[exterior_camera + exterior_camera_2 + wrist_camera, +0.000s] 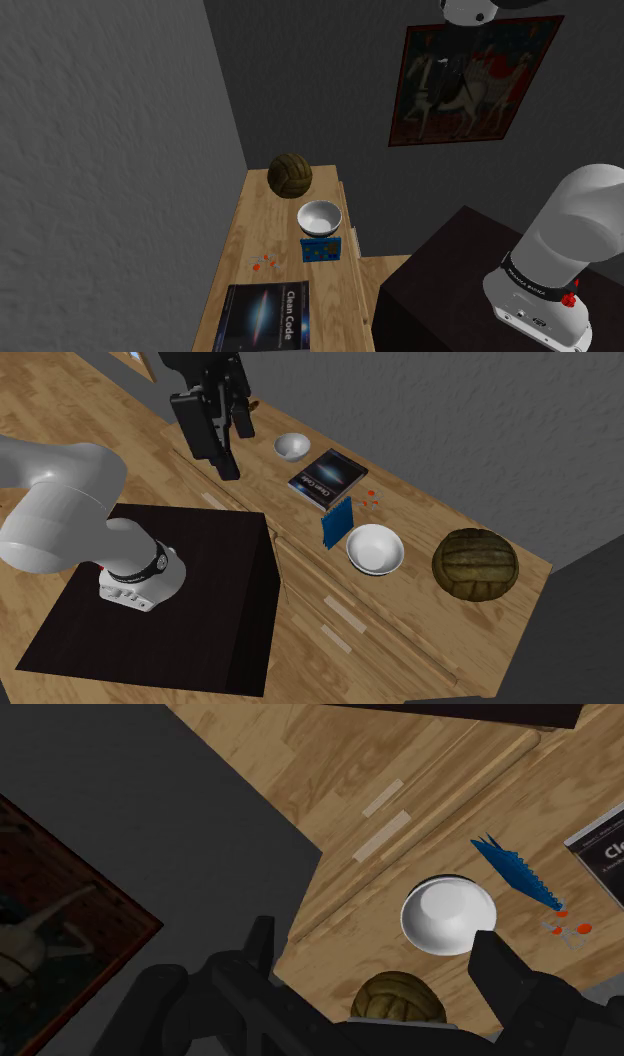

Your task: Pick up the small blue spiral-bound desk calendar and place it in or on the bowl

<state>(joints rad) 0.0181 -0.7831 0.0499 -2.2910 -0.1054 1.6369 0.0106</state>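
Overhead, we find the gripper (378, 949) empty, its fingers spread wide, well above the wooden table (255, 225). The blue calendar (515, 869) stands upright just beside the white bowl (448, 915), on the bowl's near side in the shoulder view. It lies outside the finger gap, past one finger, its long edge oblique to the finger line. We judge that a descent and a wrist turn come first.

We read "Clean Code" on the dark book (265, 318) cover. Its smaller print we cannot make out.
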